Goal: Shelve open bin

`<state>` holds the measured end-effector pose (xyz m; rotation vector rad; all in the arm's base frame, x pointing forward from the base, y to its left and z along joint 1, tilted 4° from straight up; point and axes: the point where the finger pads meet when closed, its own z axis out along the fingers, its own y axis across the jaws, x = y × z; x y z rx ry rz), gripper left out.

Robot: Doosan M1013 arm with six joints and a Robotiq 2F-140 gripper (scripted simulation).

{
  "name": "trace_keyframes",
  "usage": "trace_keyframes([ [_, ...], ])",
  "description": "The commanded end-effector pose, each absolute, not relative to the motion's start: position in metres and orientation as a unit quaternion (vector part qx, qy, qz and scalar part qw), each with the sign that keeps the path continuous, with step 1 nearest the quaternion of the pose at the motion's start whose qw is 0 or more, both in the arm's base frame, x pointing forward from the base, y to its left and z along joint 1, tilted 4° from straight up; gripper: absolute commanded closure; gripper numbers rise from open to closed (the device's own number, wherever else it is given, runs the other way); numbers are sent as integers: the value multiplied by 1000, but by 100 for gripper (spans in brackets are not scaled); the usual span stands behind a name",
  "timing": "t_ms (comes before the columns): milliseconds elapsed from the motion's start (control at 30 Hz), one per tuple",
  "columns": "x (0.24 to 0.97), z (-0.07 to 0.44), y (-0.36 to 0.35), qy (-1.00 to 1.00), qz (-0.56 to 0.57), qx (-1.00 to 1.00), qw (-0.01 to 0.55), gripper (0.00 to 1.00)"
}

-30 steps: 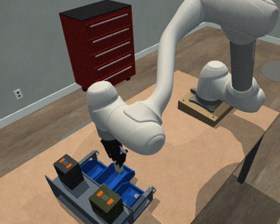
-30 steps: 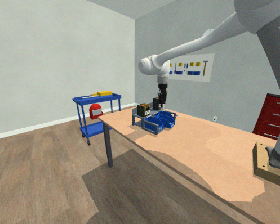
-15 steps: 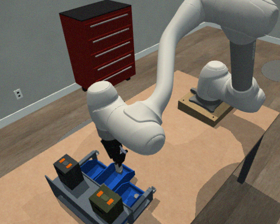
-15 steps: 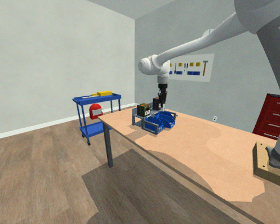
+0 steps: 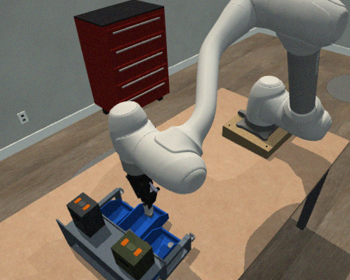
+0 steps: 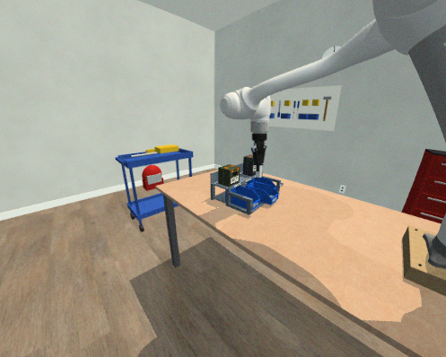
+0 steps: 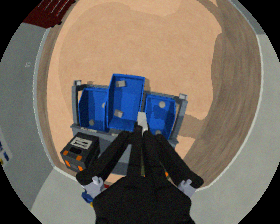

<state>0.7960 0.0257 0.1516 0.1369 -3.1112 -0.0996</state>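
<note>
Three blue open bins stand in a row on the grey shelf (image 5: 77,243) (image 6: 214,186). The middle bin (image 5: 137,222) (image 7: 127,96) sticks out farther forward than the left bin (image 5: 115,211) (image 7: 91,106) and the right bin (image 5: 162,242) (image 7: 160,112). A small pale part lies in the right bin. My gripper (image 5: 148,211) (image 6: 259,172) (image 7: 140,117) points straight down over the middle bin's rear part. Its fingertips are pressed together, and I see nothing between them. Whether they touch the bin I cannot tell.
A black box (image 5: 84,212) and an olive box (image 5: 132,253) (image 6: 229,175) stand on the shelf's upper board behind the bins. The arm's base plinth (image 5: 245,141) is at the table's far end. A red drawer cabinet (image 5: 129,53) and a blue cart (image 6: 155,179) stand off the table.
</note>
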Motion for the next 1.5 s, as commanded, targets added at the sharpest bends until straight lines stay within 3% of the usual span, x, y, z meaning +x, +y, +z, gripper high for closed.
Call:
trace_keyframes([
  [0,796,152,26,-998,-32,44,13,100],
  [333,792,151,23,-997,-33,72,11,100],
  [1467,692,119,-27,-730,-17,683,-34,100],
])
